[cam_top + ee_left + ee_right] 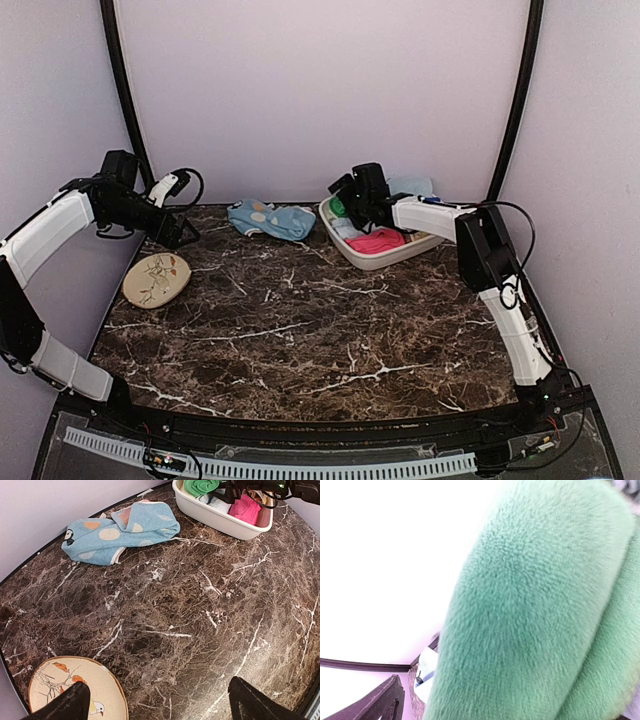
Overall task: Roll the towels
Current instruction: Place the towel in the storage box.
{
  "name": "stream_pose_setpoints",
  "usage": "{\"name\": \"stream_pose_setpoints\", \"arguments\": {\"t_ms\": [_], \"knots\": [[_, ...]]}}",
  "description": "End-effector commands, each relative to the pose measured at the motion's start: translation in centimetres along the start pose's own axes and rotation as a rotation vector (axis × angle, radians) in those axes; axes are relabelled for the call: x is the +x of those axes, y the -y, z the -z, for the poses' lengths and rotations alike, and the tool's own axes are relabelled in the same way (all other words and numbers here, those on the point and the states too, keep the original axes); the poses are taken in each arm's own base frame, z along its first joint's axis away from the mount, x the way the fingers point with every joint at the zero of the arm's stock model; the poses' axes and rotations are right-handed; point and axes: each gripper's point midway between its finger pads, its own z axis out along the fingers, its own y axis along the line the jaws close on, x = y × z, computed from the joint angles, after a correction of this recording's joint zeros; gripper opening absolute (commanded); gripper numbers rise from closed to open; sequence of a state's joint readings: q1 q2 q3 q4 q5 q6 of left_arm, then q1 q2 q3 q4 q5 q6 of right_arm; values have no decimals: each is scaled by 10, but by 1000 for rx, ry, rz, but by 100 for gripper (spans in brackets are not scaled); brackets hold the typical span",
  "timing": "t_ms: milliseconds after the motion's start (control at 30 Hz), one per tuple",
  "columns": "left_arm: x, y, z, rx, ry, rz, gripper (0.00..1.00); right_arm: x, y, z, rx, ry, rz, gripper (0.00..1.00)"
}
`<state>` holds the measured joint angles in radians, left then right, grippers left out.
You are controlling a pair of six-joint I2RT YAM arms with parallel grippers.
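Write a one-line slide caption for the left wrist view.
Green towel in white plastic tub; blue spotted cloth crumpled on dark marble table.

pale lilac walls (320, 90), marble table (300, 340)

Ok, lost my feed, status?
Left hand open above table. Right hand against green towel in bin, grip unclear. Blue spotted cloth loose on table.

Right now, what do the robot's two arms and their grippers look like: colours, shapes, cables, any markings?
The left arm and right arm are both built of smooth white shell links joined by blocky black joints. The left gripper and right gripper are black, with dark wedge-shaped fingers. Thin black cables loop near each wrist. No markings are legible.
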<state>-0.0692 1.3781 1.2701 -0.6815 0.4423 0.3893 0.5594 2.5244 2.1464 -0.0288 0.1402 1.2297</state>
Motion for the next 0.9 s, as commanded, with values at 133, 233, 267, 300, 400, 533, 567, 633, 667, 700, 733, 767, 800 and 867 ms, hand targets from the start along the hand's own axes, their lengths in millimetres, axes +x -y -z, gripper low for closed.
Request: {"name": "stream_pose_setpoints", "arguments": {"t_ms": [133,233,267,300,400,533,567,633,667,700,733,767,800,867], "knots": [[6,-3,7,-40,2,-16,99,-12,-63,69,-67,47,42,100],[8,-5,7,-53,1,-21,99,-4,-76,86,-89,22,69,100],[8,-6,6,-56,0,-19,99,-1,-74,89,-80,11,76,100],[9,-6,6,-57,-2,-19,99,2,-69,92,-64,3,76,100],[9,-5,7,-56,0,-21,99,10,-61,106,-66,-13,79,100],[11,-6,5,-58,0,-25,99,6,-53,132,-74,17,98,100],[12,-6,4,-54,-4,-23,99,1,-54,135,-79,29,104,100],[15,-5,1,-47,-10,-18,99,-6,-52,135,-76,17,127,100],[16,-6,1,-48,-13,-18,99,-10,-55,139,-64,32,164,100],[17,-7,0,-56,-19,-19,99,-13,-56,144,-43,50,217,100],[19,-9,-1,-68,-24,-24,99,-16,-55,151,-12,63,289,100],[19,-13,-1,-89,-22,-30,99,-21,-56,160,14,89,342,100],[21,-17,-1,-112,-19,-33,99,-27,-59,170,37,125,402,100],[20,-29,-1,-168,7,-30,99,-45,-61,202,91,251,531,100]]}}
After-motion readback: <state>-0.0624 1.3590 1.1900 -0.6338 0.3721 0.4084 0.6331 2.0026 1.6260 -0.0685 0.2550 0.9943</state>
